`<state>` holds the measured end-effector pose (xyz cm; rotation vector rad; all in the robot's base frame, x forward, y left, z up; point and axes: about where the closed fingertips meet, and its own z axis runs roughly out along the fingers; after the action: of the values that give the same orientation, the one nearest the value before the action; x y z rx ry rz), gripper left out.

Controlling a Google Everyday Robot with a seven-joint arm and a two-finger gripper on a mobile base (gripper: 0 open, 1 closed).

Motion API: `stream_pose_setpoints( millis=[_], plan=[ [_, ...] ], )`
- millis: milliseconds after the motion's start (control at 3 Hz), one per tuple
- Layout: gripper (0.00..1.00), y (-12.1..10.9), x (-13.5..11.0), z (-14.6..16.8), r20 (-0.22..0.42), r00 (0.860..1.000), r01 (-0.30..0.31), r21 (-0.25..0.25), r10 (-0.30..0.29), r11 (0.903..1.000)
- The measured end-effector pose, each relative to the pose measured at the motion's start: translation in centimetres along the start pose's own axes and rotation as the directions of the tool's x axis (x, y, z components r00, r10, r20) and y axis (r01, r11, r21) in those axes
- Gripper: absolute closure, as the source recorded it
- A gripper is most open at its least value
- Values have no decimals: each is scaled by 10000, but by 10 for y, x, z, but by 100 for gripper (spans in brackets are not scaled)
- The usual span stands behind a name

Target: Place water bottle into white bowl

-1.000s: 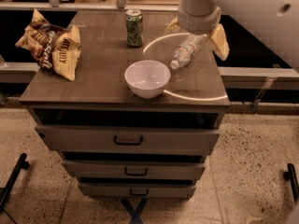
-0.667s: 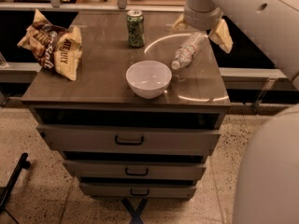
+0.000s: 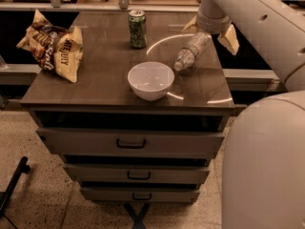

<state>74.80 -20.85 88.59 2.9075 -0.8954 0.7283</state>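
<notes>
Working the grasp-and-lift step, by my reading: the robot's hand point(image 3: 211, 32) sits at the back right of the dark brown worktop point(image 3: 102, 80), directly over the base end of the clear, ribbed plastic water bottle point(image 3: 190, 52); it is open, not clamped on the bottle. Bottle lying flat, cap end pointing front-left, near the round, glossy white bowl point(image 3: 150, 80) but apart from it; bowl upright, nothing in it. Green soda can point(image 3: 137, 28) stands behind the bowl; crumpled brown-and-yellow snack bag point(image 3: 52, 46) lies far left, both off the likely path. Next move calls for a secure hold, a lift above the rim, a short carry front-left; bottle looks longer than the bowl is wide, so expect it to lean on the rim.
</notes>
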Motion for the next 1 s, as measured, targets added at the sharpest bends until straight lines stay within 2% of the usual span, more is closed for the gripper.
stream_pose_setpoints(
  millis=[333, 667, 1000],
  plan=[
    [3, -2, -2, 14, 151, 9998, 94, 70, -95, 9999],
    [25, -3, -7, 19, 320, 9992, 220, 66, -222, 9997],
    [56, -10, -27, 20, 800, 9947, 641, 98, -647, 9979]
  ],
)
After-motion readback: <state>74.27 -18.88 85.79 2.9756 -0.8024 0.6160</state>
